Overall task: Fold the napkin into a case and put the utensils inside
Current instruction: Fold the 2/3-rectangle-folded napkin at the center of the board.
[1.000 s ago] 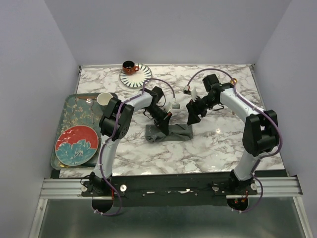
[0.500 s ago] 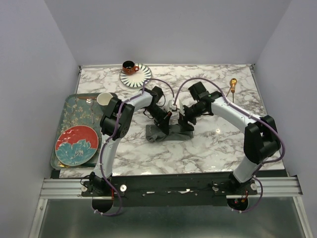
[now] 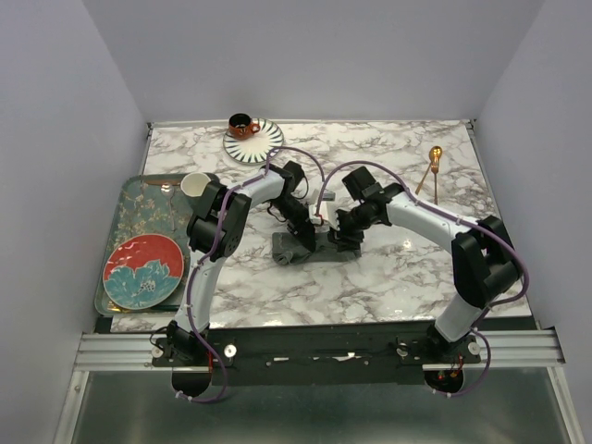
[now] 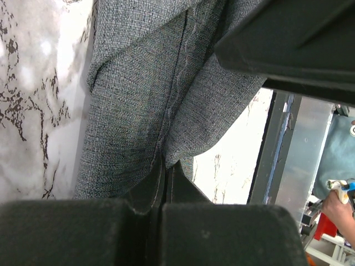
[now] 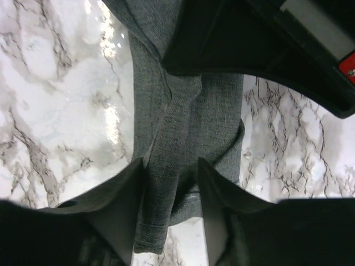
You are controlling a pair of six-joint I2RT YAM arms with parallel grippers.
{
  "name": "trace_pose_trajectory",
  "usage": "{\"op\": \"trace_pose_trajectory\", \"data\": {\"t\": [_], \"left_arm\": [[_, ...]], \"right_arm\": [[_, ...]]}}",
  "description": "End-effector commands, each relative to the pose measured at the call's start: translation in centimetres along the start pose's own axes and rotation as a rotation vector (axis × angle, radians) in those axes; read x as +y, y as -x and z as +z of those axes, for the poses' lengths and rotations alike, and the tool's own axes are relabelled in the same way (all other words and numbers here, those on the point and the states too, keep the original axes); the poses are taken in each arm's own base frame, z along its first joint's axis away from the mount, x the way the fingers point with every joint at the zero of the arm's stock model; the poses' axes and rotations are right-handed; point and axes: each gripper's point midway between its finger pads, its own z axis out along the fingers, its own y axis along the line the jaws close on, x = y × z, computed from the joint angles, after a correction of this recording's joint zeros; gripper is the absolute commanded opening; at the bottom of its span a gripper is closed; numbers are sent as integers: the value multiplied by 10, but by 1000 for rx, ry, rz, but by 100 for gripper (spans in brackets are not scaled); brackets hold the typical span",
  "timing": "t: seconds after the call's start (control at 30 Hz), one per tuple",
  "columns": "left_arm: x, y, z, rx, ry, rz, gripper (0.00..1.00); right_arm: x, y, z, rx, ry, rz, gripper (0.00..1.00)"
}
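Napkin (image 3: 319,253) lies at table (image 3: 388,277) ctr, already folded to a narrow strip, long axis running left-right in the top view, roughly parallel to the near edge. Both arms reach in over it, elbows out, wrists bent down, heads nearly meeting above the strip. L gripper (image 4: 165,177) sits on the left part of the strip. In its wrist view the fingers are pressed together w/ a pleat of cloth (image 4: 133,100) running into the seam btw them, so it's pinching the napkin. R gripper (image 5: 172,188) is at the right part. Its fingers stand apart, one either side of a raised ridge of cloth (image 5: 166,127) that runs along the strip. Looks like a straddle, not a clamp, though I can't tell if the pads touch the fabric. Key relation for what's next, imo: the ridge lies lengthwise btw the R fingers, so closing would catch the fold w/o re-aiming while L anchors the other part. Utensils (image 3: 431,168) lie at the far-right side, well apart from the napkin, heads pointing far, handles toward the near side. R arm is much the nearer for fetching them. Nothing is in the case yet.
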Motion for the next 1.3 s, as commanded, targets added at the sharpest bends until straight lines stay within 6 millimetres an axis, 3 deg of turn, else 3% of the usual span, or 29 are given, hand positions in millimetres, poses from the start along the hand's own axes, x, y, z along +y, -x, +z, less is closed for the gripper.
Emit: {"op": "trace_pose_trajectory", "data": {"t": [0.0,0.07,0.3,0.43,0.53,0.67,0.7,0.83,0.9,1.03,1.27], "left_arm": [[22,-1,0,1,44,30,0],[22,0,-1,-1,47,33,0],[25,0,-3,-9,46,21,0],[24,0,-4,-10,48,24,0],[24,0,-4,-11,47,23,0],[24,1,-4,-12,46,25,0],[23,0,-4,-11,46,26,0],[23,2,-7,-17,49,39,0],[22,4,-9,-25,47,50,4],[13,14,-21,-75,30,86,24],[-5,37,-52,-188,-6,104,39]], "right_arm": [[-10,-13,6,64,-37,6,44],[-9,-13,6,67,-36,18,38],[-5,-21,0,87,-31,42,37],[0,-21,-9,71,-10,62,50],[5,-22,-11,71,4,47,51],[4,-27,-5,73,22,66,25],[0,-26,-6,67,17,77,14],[-4,-25,-6,57,37,127,2],[-1,-31,-5,62,68,176,1],[-3,-33,-8,50,104,251,1],[-4,-34,-7,28,161,328,1]]}}
